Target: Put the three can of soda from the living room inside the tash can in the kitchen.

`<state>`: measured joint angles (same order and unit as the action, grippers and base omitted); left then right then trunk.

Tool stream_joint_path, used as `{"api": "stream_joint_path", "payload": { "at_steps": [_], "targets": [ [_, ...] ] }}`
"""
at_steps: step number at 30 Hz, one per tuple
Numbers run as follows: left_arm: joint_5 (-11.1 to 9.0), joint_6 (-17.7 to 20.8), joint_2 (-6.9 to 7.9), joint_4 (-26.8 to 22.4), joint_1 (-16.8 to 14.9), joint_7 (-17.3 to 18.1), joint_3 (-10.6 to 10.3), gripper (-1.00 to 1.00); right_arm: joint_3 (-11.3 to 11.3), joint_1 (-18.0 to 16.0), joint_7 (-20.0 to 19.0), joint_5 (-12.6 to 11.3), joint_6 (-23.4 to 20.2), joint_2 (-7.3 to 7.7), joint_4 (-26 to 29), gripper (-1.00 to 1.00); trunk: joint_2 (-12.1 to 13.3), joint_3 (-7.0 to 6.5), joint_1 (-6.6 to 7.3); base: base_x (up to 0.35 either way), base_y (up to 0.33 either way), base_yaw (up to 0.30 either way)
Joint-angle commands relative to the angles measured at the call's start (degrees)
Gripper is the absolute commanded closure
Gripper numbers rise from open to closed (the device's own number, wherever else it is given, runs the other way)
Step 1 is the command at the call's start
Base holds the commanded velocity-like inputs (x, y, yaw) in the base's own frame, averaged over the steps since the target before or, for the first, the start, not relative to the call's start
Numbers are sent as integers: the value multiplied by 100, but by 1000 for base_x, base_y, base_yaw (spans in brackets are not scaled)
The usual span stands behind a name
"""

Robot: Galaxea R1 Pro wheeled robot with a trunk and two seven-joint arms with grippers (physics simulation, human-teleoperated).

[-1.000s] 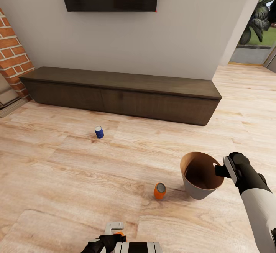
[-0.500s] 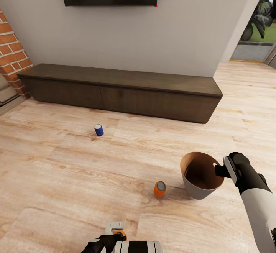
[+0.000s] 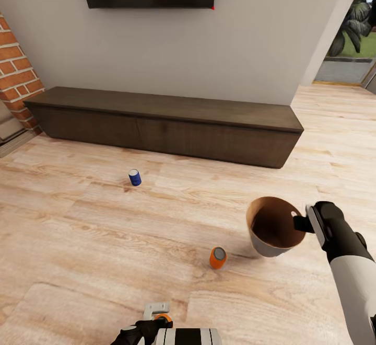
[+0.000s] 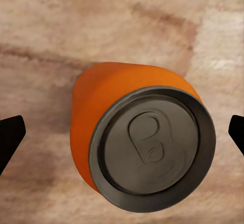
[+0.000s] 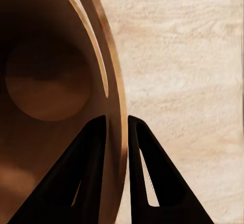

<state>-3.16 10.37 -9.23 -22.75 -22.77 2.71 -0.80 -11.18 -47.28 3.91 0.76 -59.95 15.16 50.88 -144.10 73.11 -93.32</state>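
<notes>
**Bin held at the rim, cans on the floor**

Our right gripper (image 5: 117,132) pinches the rim of the bin (image 3: 271,230), which is tilted just off the wood floor (image 3: 78,240). Our left gripper (image 4: 122,132) is spread wide around an orange can (image 4: 142,142). Another orange can (image 3: 218,257) stands near the bin; the blue can (image 3: 134,177) stands nearer the cabinet (image 3: 167,125).

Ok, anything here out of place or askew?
Yes. The bin hangs tilted off the floor, its rim pinched by the right tool. Soda cans sit loose on the floor: a blue can near the cabinet, an orange can by the bin, another orange one between the open left tool's fingers.
</notes>
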Motion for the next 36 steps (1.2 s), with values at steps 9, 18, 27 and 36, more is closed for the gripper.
{"api": "stream_joint_path", "payload": {
  "at_steps": [9,18,27,36],
  "targets": [
    [0,1,0,-1,0,1,0,-100,-13,58,-13,-60,-5,2,463,100,0,1,0,0,0,0],
    [0,1,0,-1,0,1,0,-100,-16,223,-21,-90,-5,-3,994,100,0,1,0,0,0,0],
    [0,1,0,-1,1,15,0,-100,0,301,-21,-93,-5,-5,1108,100,-6,112,-13,0,0,0],
    [0,-6,0,-1,3,26,0,-100,2,306,-21,-93,-5,-12,1132,100,-6,112,-13,0,0,0]
  ]
}}
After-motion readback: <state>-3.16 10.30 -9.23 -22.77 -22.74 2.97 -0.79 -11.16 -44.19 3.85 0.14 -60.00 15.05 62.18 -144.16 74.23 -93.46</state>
